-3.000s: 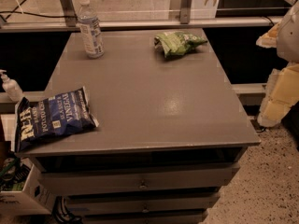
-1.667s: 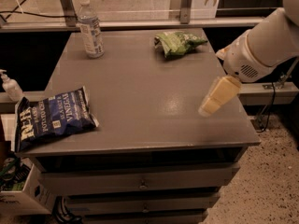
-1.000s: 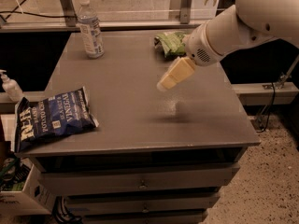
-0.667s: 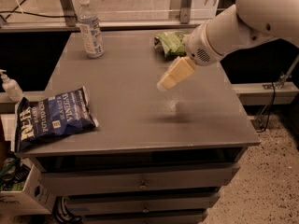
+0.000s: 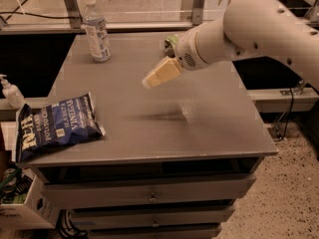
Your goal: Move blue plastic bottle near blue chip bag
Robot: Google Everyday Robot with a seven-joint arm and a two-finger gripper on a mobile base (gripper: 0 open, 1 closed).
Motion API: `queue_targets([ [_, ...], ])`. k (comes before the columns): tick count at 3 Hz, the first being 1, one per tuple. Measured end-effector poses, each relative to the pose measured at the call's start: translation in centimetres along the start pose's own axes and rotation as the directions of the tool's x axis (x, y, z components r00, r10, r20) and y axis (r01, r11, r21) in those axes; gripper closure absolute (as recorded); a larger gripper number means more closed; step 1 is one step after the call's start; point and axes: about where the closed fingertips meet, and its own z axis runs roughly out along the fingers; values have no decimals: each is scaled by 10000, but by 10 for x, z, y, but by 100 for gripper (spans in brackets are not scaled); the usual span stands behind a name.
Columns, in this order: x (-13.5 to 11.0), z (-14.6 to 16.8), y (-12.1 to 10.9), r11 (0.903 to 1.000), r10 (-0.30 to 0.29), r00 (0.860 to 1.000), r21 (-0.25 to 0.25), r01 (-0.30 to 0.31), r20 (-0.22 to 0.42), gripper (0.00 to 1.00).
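Note:
The blue plastic bottle (image 5: 96,30), clear with a white cap and a pale label, stands upright at the table's far left corner. The blue chip bag (image 5: 56,126) lies flat at the front left, partly over the table's edge. My gripper (image 5: 148,81) hangs above the middle of the table, pointing left toward the bottle, still well to its right and nearer the front. The white arm reaches in from the upper right.
The grey table (image 5: 209,128) has drawers below. A green snack bag (image 5: 171,39) at the far side is mostly hidden behind my arm. A small white pump bottle (image 5: 10,90) stands off the table on the left. A box (image 5: 20,203) sits on the floor at lower left.
My arm came in from the right and has swept left across the table, now covering most of the green snack bag. The bottle and the chip bag have not moved.

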Motion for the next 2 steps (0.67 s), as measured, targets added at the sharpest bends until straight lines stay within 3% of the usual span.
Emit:
queue_targets([
  [1,-31,43,-4,9986,365,9938,341,-403,1047,0],
  [2,-63,87,-11,9952,772,9783,440,-872,1921,0],
])
